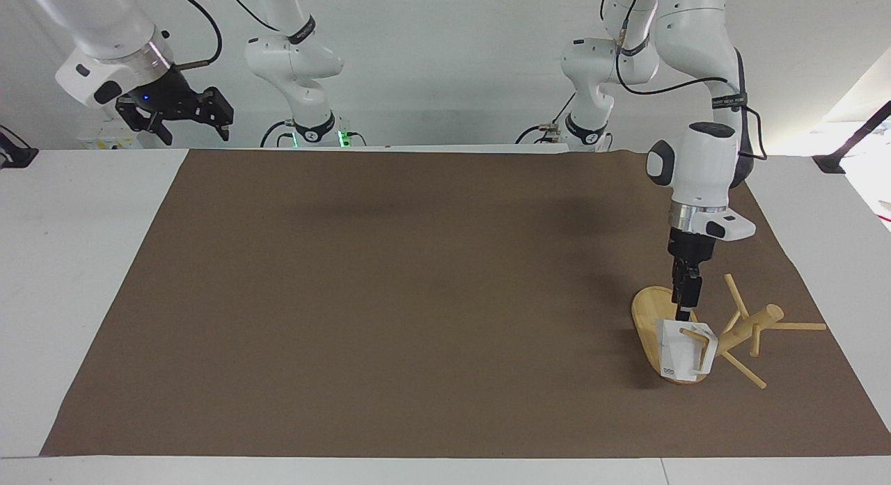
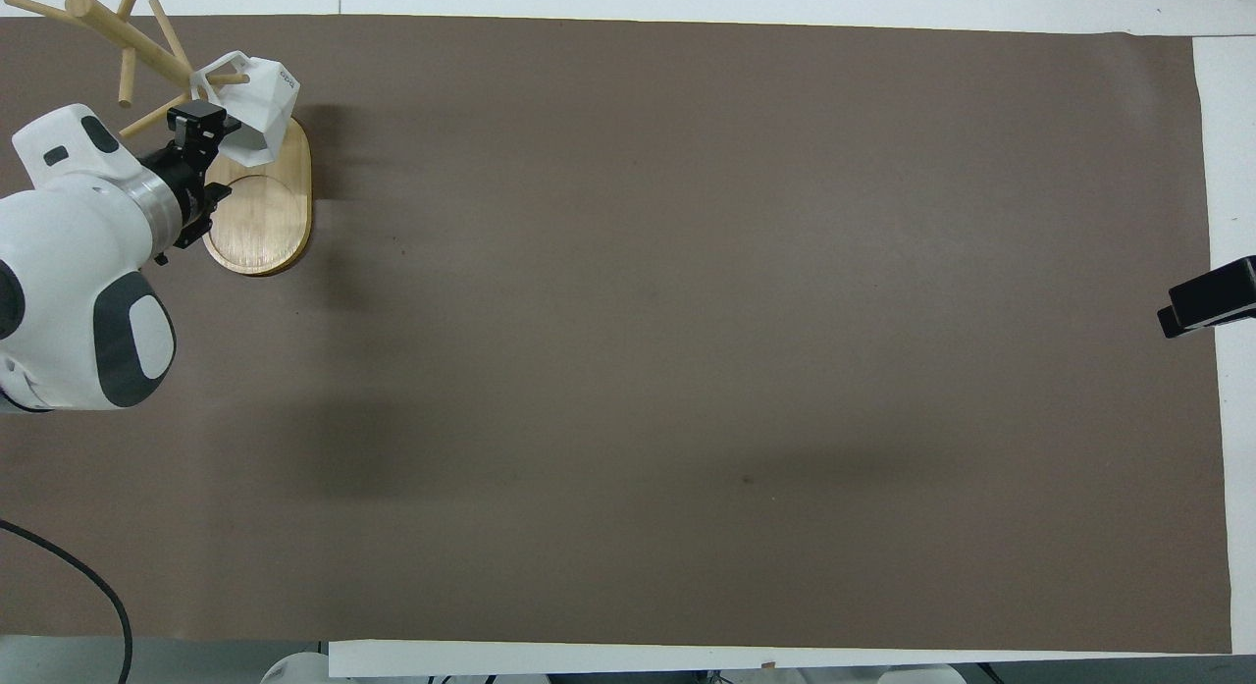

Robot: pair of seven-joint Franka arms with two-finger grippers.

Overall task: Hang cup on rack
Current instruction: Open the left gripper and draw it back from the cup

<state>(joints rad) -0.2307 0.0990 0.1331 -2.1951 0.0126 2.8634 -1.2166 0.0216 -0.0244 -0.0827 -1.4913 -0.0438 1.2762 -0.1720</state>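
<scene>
**cup on rack peg, left claw open above it**

- cup (image 1: pixel 675 353) (image 2: pixel 260 105): lower right of the facing frame, upper left corner of the overhead frame. its squared handle is looped over a thin peg of the rack (image 1: pixel 651 311) (image 2: pixel 260 223). the body sits over the end of the oval base that's lower in the facing frame. dark mark is visible on the side.
- left arm: comes down from top right of the facing frame, wrist roughly vertical, claw pointing down at the rack base.
- left gripper (image 1: pixel 686 311) (image 2: pixel 208 154): just above the cup rim, beside the post. in the overhead frame the fingers (image 2: pixel 196 120) look spread and nothing is gripped. can't tell if a tip touches the rim.
- right arm: parked, up in the air at upper left of the facing frame, off the brown mat (image 1: pixel 418 297).
- right gripper (image 1: pixel 191 126): angled down, holds nothing. fully open.
- rack pegs fan out toward the right edge of the facing frame.
</scene>
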